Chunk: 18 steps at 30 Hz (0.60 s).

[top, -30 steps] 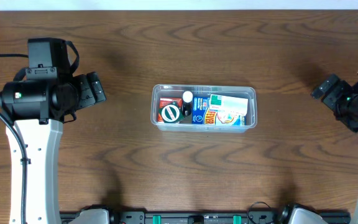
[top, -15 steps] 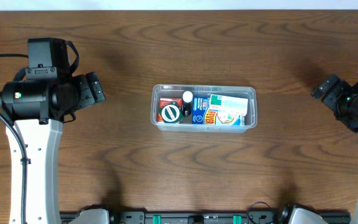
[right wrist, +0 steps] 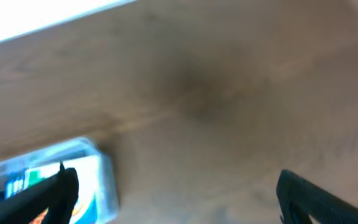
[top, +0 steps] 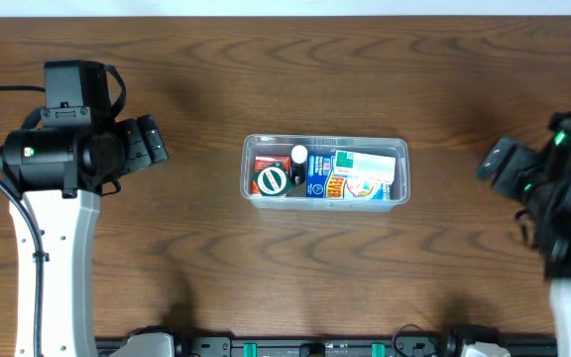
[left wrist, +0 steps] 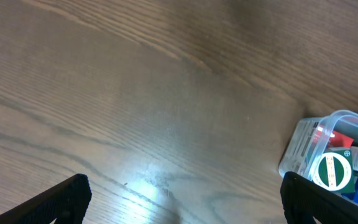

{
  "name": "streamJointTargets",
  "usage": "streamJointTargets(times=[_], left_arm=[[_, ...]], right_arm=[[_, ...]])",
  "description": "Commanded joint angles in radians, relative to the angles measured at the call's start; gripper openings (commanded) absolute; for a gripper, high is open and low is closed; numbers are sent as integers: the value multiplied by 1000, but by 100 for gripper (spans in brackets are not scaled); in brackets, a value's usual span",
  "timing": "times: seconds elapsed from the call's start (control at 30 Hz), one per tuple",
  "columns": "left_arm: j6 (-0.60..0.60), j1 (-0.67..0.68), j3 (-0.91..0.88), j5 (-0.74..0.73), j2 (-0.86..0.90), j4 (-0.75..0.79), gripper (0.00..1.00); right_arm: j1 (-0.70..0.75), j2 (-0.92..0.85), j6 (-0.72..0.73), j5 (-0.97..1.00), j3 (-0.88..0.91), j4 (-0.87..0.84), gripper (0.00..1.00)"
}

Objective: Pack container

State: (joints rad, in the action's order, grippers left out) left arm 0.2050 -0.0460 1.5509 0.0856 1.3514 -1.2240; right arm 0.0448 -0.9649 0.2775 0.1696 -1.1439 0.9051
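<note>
The clear plastic container (top: 325, 143) sits at the table's centre and holds several small items: a round green-and-white lid (top: 271, 178), a white-capped bottle (top: 298, 155), a blue box (top: 319, 175) and a white-and-green box (top: 369, 174). My left gripper (top: 150, 141) is open and empty, well left of the container. One end of the container shows in the left wrist view (left wrist: 303, 140), right of the jaws (left wrist: 185, 202). My right gripper (top: 501, 164) is open and empty, right of the container. The container's end shows blurred in the right wrist view (right wrist: 101, 171).
The brown wooden table (top: 295, 268) runs around the container on all sides. A pale strip marks the table's far edge (top: 285, 7). The arm bases stand at the near left and near right.
My right arm has swung nearer to the container and toward the front; it is motion-blurred. The left arm and the container have not moved.
</note>
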Motion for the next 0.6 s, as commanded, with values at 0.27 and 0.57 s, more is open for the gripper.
streamJointTargets(times=[0.27,0.57], left_arm=[[-14,-5,17,13,1,-3,98],[-14,-5,17,13,1,-3,98]], right_arm=[[-168,461,-204,28,522,-166,99],[-123,756,-204,31,804,-184,99]])
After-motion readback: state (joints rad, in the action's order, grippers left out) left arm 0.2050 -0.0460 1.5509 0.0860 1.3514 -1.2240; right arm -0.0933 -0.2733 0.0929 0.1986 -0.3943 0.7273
